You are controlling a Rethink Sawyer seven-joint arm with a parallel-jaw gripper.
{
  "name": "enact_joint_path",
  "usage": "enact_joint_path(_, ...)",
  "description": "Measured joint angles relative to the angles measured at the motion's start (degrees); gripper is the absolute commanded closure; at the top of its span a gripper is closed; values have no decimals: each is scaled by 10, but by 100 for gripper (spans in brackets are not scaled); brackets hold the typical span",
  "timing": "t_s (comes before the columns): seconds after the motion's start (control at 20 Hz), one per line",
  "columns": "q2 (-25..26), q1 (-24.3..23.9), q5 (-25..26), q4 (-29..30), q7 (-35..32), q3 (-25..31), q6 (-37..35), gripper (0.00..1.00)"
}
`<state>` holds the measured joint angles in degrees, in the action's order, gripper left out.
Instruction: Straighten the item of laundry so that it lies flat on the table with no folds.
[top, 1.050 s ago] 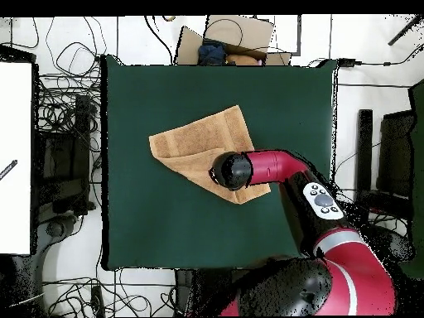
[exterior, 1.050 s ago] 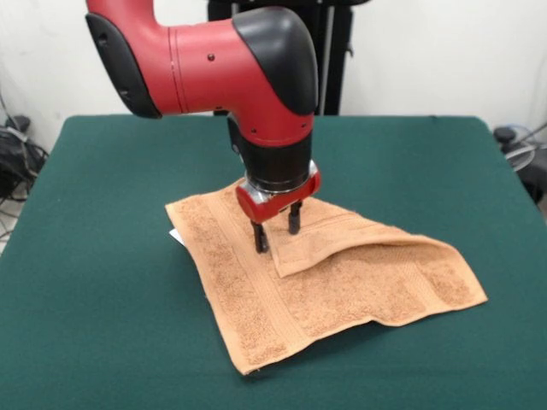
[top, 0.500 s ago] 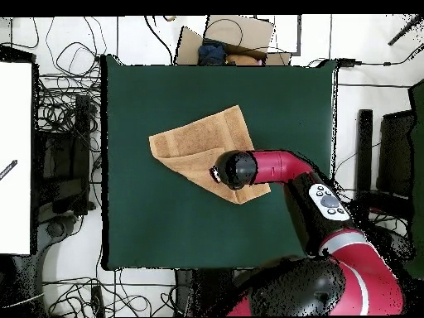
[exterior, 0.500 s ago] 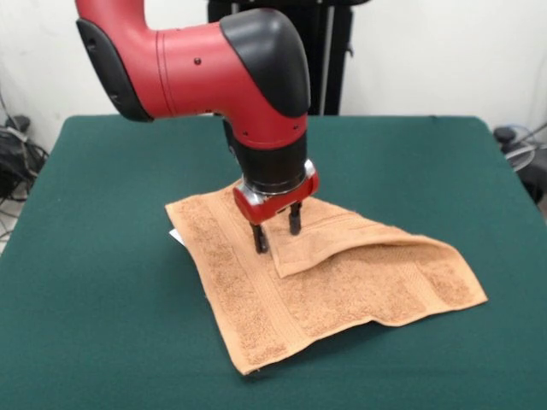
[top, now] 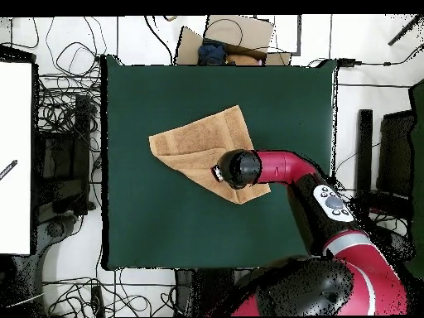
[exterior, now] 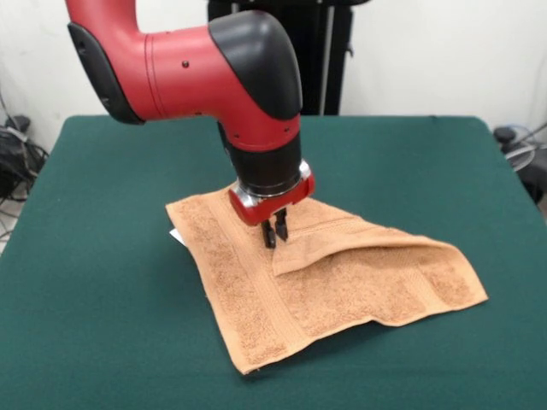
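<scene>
Green table [exterior: 102,282], fingers [exterior: 275,232] seemingly pinching towel [exterior: 342,282]

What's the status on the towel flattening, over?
Gripper shut, pinching the folded flap's edge. Towel not flat, one corner folded over. Table free of obstructions.

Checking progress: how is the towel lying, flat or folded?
Folded: the towel has one corner flap doubled over its middle, where the gripper pinches it.
</scene>
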<state>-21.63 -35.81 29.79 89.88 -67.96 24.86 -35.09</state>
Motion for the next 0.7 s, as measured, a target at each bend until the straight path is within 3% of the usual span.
enact_joint_path(0.7,1,1,-1,-3,0,0,-5,100)
